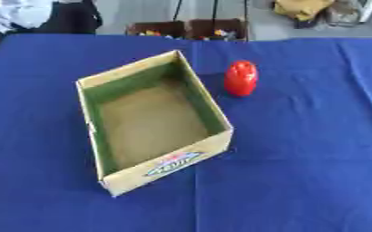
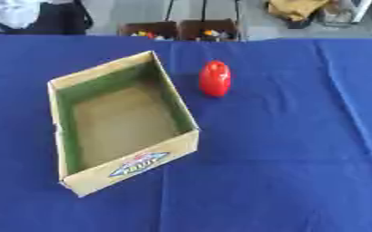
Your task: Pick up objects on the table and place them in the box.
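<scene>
An open cardboard box (image 1: 213, 146) with a green inner lining lies askew on the blue tablecloth (image 1: 300, 149), left of centre. Nothing shows inside it. A red rounded object (image 1: 241, 78) stands upright on the cloth just to the right of the box's far right corner, a small gap apart from its wall. Neither of my hands shows in either view.
Beyond the table's far edge stand two brown boxes (image 1: 188, 30) with small colourful things in them. A yellow bag (image 1: 302, 8) lies on the floor at the back right. Something white and crumpled and a black thing are beyond the far left corner.
</scene>
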Motion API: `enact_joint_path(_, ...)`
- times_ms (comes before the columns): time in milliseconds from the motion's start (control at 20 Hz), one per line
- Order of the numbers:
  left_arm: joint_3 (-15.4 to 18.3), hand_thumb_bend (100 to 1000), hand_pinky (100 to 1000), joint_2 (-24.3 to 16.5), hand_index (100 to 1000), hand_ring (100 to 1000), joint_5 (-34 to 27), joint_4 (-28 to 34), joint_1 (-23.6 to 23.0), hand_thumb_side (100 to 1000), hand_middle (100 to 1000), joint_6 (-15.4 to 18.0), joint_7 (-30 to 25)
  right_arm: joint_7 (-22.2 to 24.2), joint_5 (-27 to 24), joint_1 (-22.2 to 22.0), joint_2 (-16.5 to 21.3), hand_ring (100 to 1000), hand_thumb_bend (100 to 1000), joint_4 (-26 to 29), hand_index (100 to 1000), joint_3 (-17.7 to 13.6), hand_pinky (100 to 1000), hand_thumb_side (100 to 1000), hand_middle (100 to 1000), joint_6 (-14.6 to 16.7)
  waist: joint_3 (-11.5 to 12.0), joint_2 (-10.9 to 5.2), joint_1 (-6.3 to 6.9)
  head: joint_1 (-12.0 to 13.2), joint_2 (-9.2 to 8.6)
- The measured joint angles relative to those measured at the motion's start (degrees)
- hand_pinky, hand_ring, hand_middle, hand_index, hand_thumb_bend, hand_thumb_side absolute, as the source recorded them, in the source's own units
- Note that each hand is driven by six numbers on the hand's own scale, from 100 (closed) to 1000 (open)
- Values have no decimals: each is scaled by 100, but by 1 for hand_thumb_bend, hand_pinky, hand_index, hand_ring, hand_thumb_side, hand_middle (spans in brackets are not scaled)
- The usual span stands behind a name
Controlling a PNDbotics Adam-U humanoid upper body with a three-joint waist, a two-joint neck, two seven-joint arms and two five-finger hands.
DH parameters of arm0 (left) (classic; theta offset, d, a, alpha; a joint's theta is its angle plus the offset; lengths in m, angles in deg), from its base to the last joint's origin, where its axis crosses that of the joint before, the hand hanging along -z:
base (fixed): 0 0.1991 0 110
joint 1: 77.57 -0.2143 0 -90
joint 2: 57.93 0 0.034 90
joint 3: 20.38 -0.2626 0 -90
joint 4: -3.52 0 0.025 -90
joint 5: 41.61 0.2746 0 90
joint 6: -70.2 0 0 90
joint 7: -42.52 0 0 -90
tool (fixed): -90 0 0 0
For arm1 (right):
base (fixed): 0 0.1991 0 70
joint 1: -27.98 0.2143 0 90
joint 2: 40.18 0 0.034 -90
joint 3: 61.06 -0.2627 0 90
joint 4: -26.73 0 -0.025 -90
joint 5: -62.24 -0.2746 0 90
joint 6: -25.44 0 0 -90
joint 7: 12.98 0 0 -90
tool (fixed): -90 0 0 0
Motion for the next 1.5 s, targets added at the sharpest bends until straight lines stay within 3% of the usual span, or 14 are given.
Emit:
enact_joint_path(200, 6, 100, 700, 0, 968, 872, 1, 0, -1, 1000, 875, -1, -1, 55, 37, 2, 0, 844, 100, 0, 870, -11, 810, 841, 824, -18, 1, 0, 0, 0, -1)
enact_joint_path(400, 10, 100, 700, 0, 968, 872, 1, 0, -2, 1000, 875, -5, -5, 324, 61, 62, 4, 853, 137, 0, 887, -8, 810, 866, 837, -96, 4, 0, 0, -1, -1)
enact_joint_path(600, 10, 100, 699, 0, 969, 872, 1, 0, -4, 1000, 875, -15, -14, 921, 45, 430, 199, 858, 186, 0, 893, 82, 815, 899, 851, -425, 15, 0, 0, -8, -1)
enact_joint_path(750, 9, 100, 699, -1, 969, 872, 1, 0, -7, 1000, 875, -34, -35, 1780, 28, 814, 493, 854, 217, 1, 889, 244, 811, 879, 850, -883, 41, 0, 0, -31, 0)
enact_joint_path(1000, -7, 100, 699, -3, 968, 873, -1, 0, -8, 1000, 876, -55, -65, 3743, 94, 1472, 907, 852, 258, 2, 884, 577, 801, 931, 854, -1830, 89, -1, -2, -109, 25)
enact_joint_path(1150, -10, 100, 699, -5, 968, 873, -11, 0, -8, 1000, 875, -59, -89, 4790, 285, 1783, 1016, 852, 378, -5, 885, 753, 797, 1000, 854, -2213, 102, -5, -2, -153, 41)
enact_joint_path(1300, -20, 100, 699, -8, 968, 873, -27, 0, -8, 1000, 875, -63, -119, 5603, 496, 2110, 1024, 854, 390, -228, 886, 957, 796, 1000, 859, -2361, 131, -6, -3, -189, 42)
enact_joint_path(1500, -45, 100, 698, -28, 968, 873, -44, 0, -8, 1000, 875, -72, -150, 6365, 788, 2494, 1013, 858, 392, -875, 888, 1238, 796, 985, 863, -2321, 160, -6, -3, -236, 42)
